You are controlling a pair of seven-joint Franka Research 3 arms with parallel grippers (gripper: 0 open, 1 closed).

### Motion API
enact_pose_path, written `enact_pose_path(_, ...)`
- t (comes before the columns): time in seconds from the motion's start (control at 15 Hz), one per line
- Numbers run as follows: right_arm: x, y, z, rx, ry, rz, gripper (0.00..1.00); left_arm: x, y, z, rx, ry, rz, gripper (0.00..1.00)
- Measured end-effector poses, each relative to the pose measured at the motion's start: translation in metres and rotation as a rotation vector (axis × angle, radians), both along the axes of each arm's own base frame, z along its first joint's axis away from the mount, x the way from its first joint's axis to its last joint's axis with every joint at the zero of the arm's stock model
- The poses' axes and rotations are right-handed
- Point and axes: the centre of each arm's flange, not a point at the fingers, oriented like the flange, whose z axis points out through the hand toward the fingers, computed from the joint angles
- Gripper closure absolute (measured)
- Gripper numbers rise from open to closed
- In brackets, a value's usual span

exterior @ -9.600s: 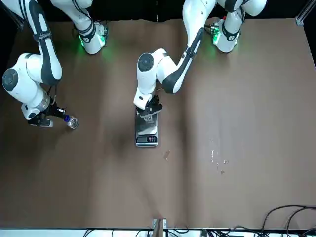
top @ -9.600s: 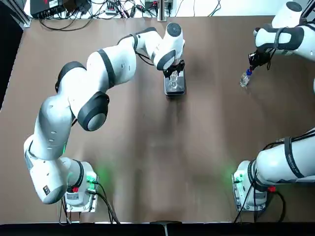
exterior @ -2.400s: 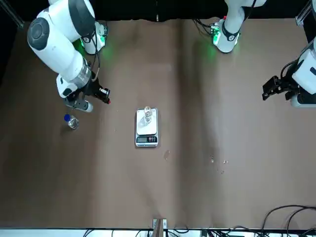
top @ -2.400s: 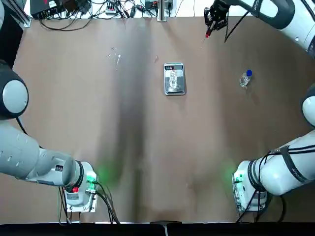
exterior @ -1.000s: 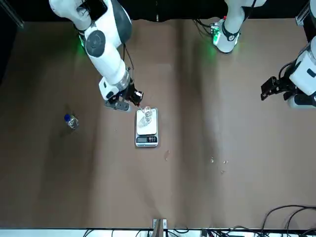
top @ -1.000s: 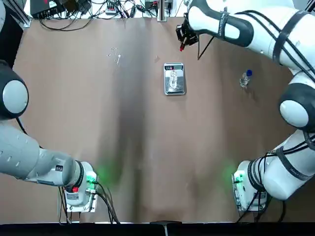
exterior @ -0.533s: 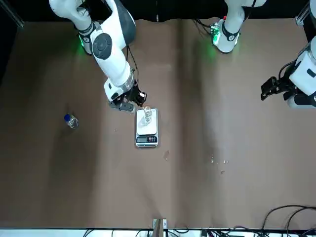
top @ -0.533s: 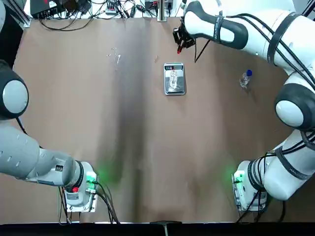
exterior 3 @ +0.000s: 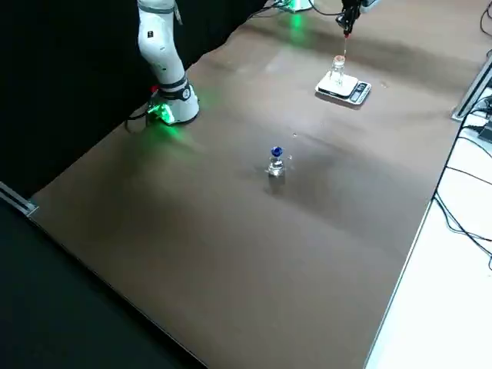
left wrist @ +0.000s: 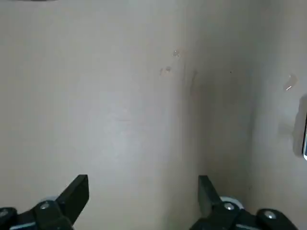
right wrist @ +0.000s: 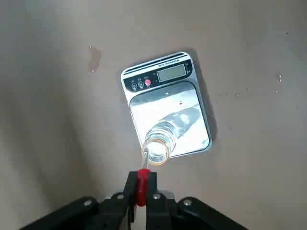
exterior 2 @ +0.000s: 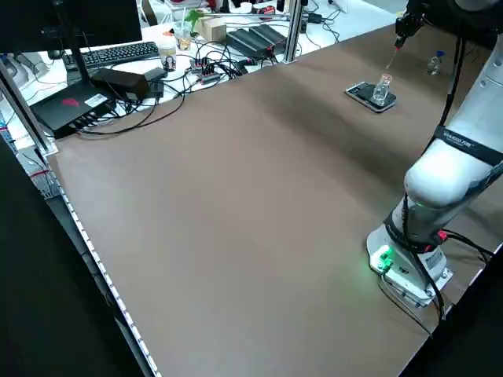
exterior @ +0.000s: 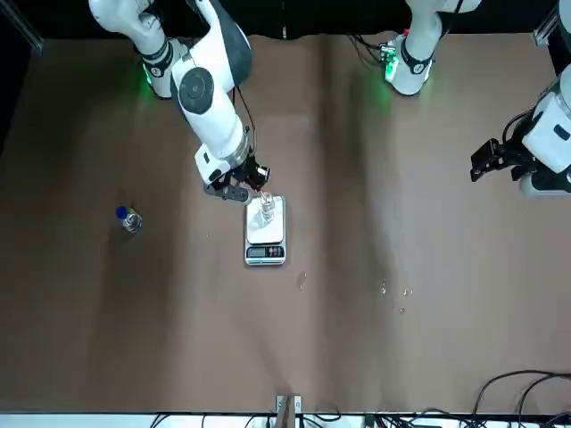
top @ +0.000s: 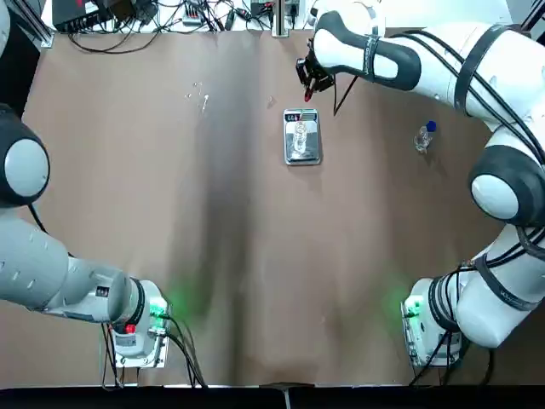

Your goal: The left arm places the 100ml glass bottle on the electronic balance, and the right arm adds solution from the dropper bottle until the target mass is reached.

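Observation:
The clear 100ml glass bottle (top: 300, 136) (exterior: 266, 209) (right wrist: 162, 140) stands upright on the silver electronic balance (top: 303, 155) (exterior: 266, 252) (right wrist: 165, 73). My right gripper (top: 309, 85) (exterior: 250, 189) (right wrist: 141, 191) hovers by the balance's far end, shut on a red-topped dropper (right wrist: 142, 182). The dropper's thin glass tip sits just over the bottle's mouth. The dropper bottle (top: 424, 136) (exterior: 129, 218) (exterior 3: 277, 163) with its blue collar stands alone on the right side of the table. My left gripper (exterior: 489, 160) (left wrist: 142, 191) is parked high at the left, open and holding nothing.
Cables, a keyboard (exterior 2: 118, 53) and boxes crowd the far edge behind the table. A metal post (top: 279, 17) rises at the far edge, close behind the right gripper. Small specks (top: 198, 94) lie on the brown table left of the balance.
The right gripper with the dropper has moved from the far right across to the balance, bringing the tip over the bottle's mouth. The left arm left the bottle on the balance and stays parked.

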Motion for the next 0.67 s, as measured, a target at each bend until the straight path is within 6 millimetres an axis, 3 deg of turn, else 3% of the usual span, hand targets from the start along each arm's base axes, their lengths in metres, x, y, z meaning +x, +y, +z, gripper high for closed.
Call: enact_pose_path(0.67,-0.0057,0.0041,-0.0102,-0.02,0.018,0.014,0.88,-0.0002,-0.0016,-0.0004,0.0,0.001,0.009,0.0)
